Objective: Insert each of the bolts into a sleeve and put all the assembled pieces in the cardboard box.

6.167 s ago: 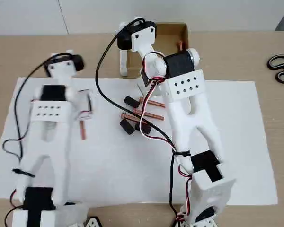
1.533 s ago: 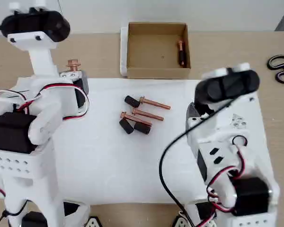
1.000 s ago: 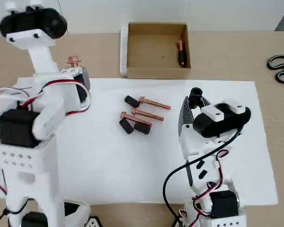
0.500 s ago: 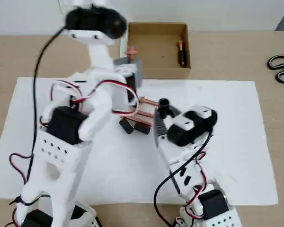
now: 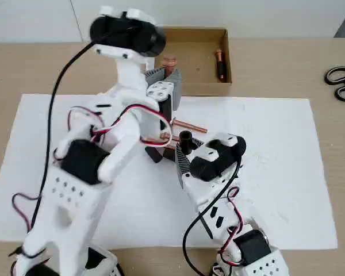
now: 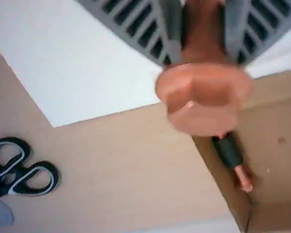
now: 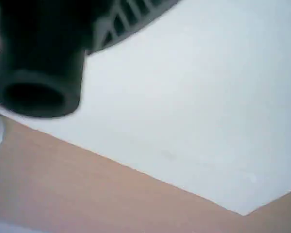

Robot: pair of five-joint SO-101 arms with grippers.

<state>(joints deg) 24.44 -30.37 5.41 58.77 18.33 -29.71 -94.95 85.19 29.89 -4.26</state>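
Bolt [image 5: 169,61] pinched by left gripper [image 5: 167,75] upper centre, sleeve [image 5: 186,138] clamped in right gripper [image 5: 185,146] mid-frame: mating step, apparently; next, line shank with bore.

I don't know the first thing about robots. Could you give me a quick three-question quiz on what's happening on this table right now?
1. True or false: the left gripper holds a copper bolt.
2. What does the right gripper hold? A. a black sleeve; B. a second bolt; C. nothing.
3. Fill in: the cardboard box has ___ assembled piece lying in it.

Key: 1 true; 2 A; 3 one.
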